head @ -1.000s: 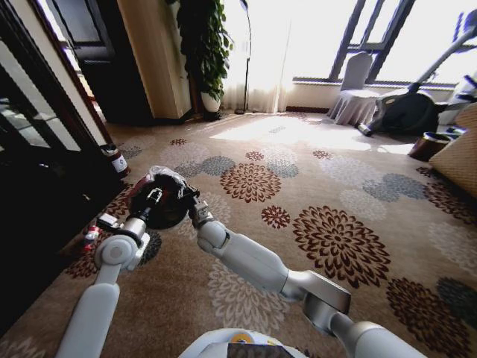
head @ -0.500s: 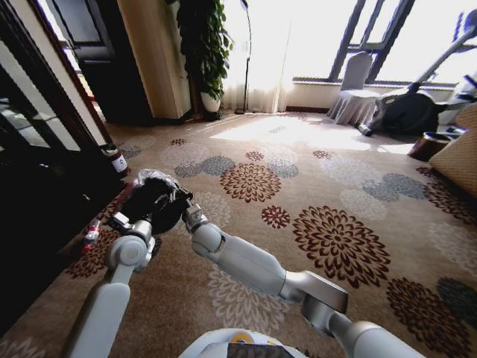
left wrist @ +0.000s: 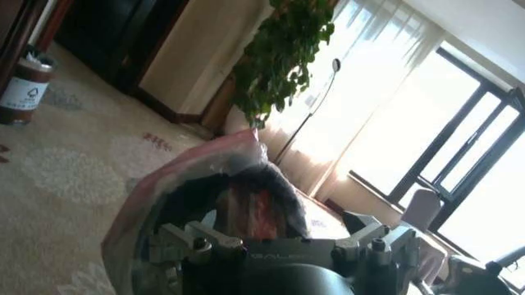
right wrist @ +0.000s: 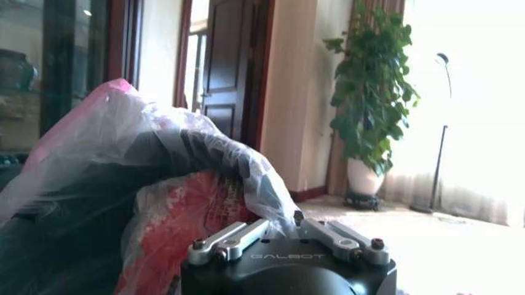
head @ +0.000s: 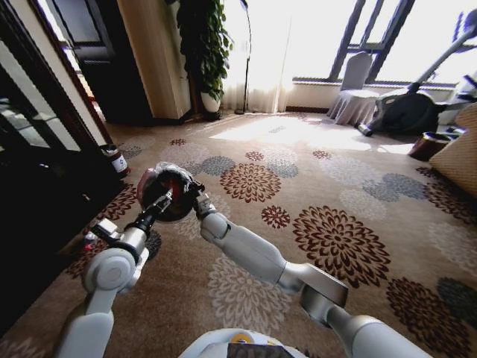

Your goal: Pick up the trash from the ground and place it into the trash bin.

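A: Where is the trash bin?
B: Held up above the patterned carpet, left of centre in the head view, close to the dark cabinet. It is black, with a translucent bag liner puffed up over its rim. Something red lies inside; what it is cannot be made out through the plastic.

A: And the grippers?
B: Both are at the bin. The left gripper reaches its near side, and the bin's mouth sits just past its fingertips in the left wrist view. The right gripper is at the rim on the other side, the liner bunched right against its fingers.

A: Are they holding anything?
B: Only the right one is. It is shut on the bin's rim and liner; the left gripper is open and empty.

A: Any litter outside?
B: A small red-and-white piece lies on the floor by the left arm, partly hidden. A brown can-like container stands farther back beside the cabinet.
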### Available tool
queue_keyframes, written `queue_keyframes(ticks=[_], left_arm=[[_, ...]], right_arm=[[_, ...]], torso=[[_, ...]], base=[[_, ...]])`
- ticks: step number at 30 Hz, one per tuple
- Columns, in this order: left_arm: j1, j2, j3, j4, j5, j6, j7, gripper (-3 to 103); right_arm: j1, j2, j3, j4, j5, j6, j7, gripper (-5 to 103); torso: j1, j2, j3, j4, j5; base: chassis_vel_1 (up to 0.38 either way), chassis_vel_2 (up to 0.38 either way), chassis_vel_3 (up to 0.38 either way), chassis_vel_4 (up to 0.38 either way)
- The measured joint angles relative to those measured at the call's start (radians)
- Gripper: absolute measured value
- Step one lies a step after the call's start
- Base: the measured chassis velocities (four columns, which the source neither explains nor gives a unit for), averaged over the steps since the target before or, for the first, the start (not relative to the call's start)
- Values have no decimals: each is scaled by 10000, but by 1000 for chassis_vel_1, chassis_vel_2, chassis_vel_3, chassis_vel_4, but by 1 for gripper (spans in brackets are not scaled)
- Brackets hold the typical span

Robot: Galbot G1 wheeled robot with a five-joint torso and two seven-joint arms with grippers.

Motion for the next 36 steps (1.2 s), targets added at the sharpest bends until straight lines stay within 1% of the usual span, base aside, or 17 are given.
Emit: queue_keyframes(ticks=[2, 3, 6, 7, 8, 9, 10, 11, 14, 16, 18, 19, 21, 22, 24, 31, 36], left_arm=[[236, 75, -96, 552, 1383, -558, 863, 100], [236, 75, -96, 552, 1383, -558, 863, 100], [167, 222, -283, 1704, 3124, -1369, 1768, 100], [167, 222, -283, 1704, 3124, -1369, 1768, 100], [134, 249, -317, 1907, 3441, -1563, 1942, 100], [52, 359, -388, 2347, 3967, -1924, 2369, 100], [30, 461, -410, 2511, 3945, -1999, 2597, 100], [30, 461, -410, 2511, 3945, -1999, 2597, 100], [70, 748, -441, 2588, 3078, -2031, 3227, 100], [86, 762, -444, 2552, 2949, -2025, 3357, 100], [105, 786, -437, 2343, 2215, -1776, 3788, 100], [105, 786, -437, 2343, 2215, -1776, 3788, 100], [12, 876, -423, 2275, 1554, -1429, 4112, 100], [12, 876, -423, 2275, 1554, -1429, 4112, 100], [-126, 1046, -424, 2312, 1077, -1171, 4343, 100], [-448, 1437, -367, 2698, 653, -755, 4833, 100], [-645, 1739, -225, 2925, 452, -422, 5373, 95]], right_arm=[[150, -364, 56, 399, 693, -616, 238, 0], [150, -364, 56, 399, 693, -616, 238, 0], [264, -1013, 8, 1114, 1215, -997, 256, 0], [264, -1013, 8, 1114, 1215, -997, 256, 0], [265, -1121, -16, 1231, 1284, -1025, 240, 0], [248, -1421, -82, 1585, 1422, -1063, 188, 0], [214, -1602, -103, 1773, 1474, -1062, 165, 0], [214, -1602, -103, 1773, 1474, -1062, 165, 0], [104, -2293, -124, 2192, 1472, -934, -15, 0], [84, -2399, -124, 2204, 1417, -894, -52, 0], [-49, -2771, -77, 2219, 1145, -659, -246, 0], [-49, -2771, -77, 2219, 1145, -659, -246, 0], [-188, -3013, -31, 2263, 926, -338, -480, 0], [-188, -3013, -31, 2263, 926, -338, -480, 0], [-335, -3249, 21, 2343, 705, 58, -815, 0], [-662, -3795, 137, 2855, 680, 550, -1366, 0], [-876, -4127, 157, 3307, 688, 892, -1839, 0]], torso=[[0, 0, 0, -6, -3], [0, 0, 0, -6, -3], [0, 0, 0, -8, 0], [0, 0, 0, -8, 0], [0, 0, 0, -8, 0], [0, 0, 0, 1, -2], [0, 0, 1, 1, -1], [0, 0, 1, 1, -1], [0, 0, 0, -4, 2], [0, 0, 0, -4, 1], [0, 0, 0, -9, 2], [0, 0, 0, -9, 2], [0, 0, 0, -6, 2], [0, 0, 0, -6, 2], [0, 0, 0, -2, 3], [0, 0, 0, -5, -2], [0, 0, 0, -2, -1]], base=[[0, 0, 0, 0], [0, 0, 0, 0], [0, 0, 0, 0], [0, 0, 0, 0], [0, 0, 0, 0], [0, 0, 0, 0], [0, 0, 0, 0], [0, 0, 0, 0], [0, 0, 0, 0], [0, 0, 0, 0], [0, 0, 0, 0], [0, 0, 0, 0], [0, 0, 0, 0], [0, 0, 0, 0], [0, 0, 0, 0], [0, 0, 0, 0], [0, 0, 0, 0]])
